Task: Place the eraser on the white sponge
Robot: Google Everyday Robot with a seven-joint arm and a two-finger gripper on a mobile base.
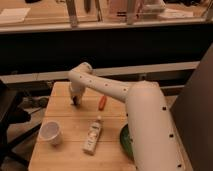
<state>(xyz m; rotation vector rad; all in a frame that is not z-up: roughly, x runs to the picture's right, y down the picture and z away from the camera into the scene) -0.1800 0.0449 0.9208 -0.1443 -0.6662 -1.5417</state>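
Observation:
A small orange-red oblong object [102,102], possibly the eraser, lies on the wooden table [65,157] near its far middle. A white bottle lies nearer the front, pointing away from me. My white arm reaches over the table to the far left. My gripper [75,100] hangs down just above the table surface, a short way left of the orange-red object and apart from it. I cannot see anything held in it.
A white paper cup [51,133] stands at the front left of the table. A green dish [125,142] sits at the right edge, partly hidden by my arm. A dark chair [10,120] stands left of the table; a counter runs behind.

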